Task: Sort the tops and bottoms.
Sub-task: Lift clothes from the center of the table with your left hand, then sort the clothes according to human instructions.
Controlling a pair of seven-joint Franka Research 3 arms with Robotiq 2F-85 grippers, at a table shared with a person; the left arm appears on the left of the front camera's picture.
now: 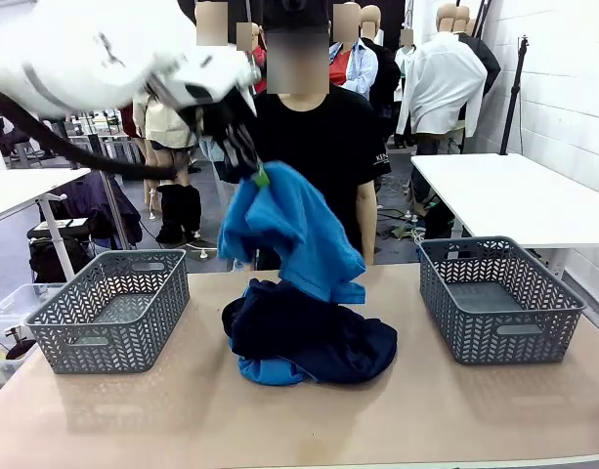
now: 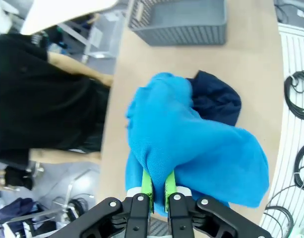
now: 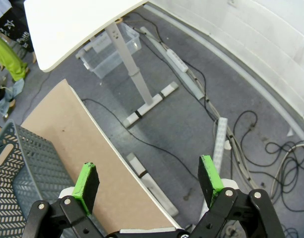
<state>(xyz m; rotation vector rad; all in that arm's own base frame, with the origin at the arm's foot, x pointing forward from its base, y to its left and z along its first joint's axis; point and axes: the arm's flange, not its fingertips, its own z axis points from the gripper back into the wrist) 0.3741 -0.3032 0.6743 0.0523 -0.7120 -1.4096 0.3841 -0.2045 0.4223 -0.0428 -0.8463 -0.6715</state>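
A bright sky-blue top [image 1: 294,230] hangs in the air above the table's middle, pinched at its upper edge by my left gripper [image 1: 258,176]. In the left wrist view the same top [image 2: 191,144] drapes down from the green pads [image 2: 147,186], which are shut on its fabric. Below it a dark navy bottom [image 1: 314,332] lies heaped on the table, with another bit of blue top [image 1: 270,369] peeking out at its front. The navy heap [image 2: 216,99] also shows past the hanging shirt. My right gripper [image 3: 149,181] is open over the floor beside the table edge, holding nothing.
A grey mesh basket [image 1: 111,311] stands at the table's left and a second one [image 1: 496,298] at the right; both look empty. A person in a black T-shirt [image 1: 323,147] stands at the far side. The right basket's corner [image 3: 18,163] appears by my right gripper.
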